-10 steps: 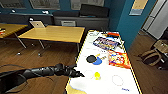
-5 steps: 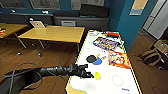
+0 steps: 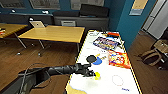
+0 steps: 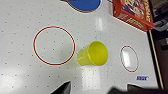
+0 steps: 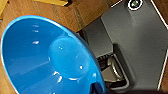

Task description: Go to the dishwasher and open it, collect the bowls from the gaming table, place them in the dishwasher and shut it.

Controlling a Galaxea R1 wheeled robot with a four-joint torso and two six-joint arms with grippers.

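The gaming table (image 3: 82,53) has a white top and a yellow edge. Near its front a small yellow cup-shaped bowl (image 3: 97,75) rests on the top. My left arm reaches in over the table edge, and my left gripper (image 3: 92,73) is right beside that bowl. In the left wrist view the yellow bowl (image 4: 93,53) lies just ahead of my open left gripper (image 4: 97,89) and is not touched. In the right wrist view a blue bowl (image 5: 45,60) hangs over the wooden floor, gripped at its rim by my right gripper. The dishwasher is out of view.
A black round item (image 3: 90,58) and a blue round one (image 3: 100,60) lie mid-table, with colourful game boxes (image 3: 119,59) beyond. A wooden desk (image 3: 55,33) with a laptop (image 3: 37,24) stands to the left. A bag (image 3: 150,56) sits on the floor at right.
My left arm has stretched further over the table, bringing the gripper up to the yellow bowl.
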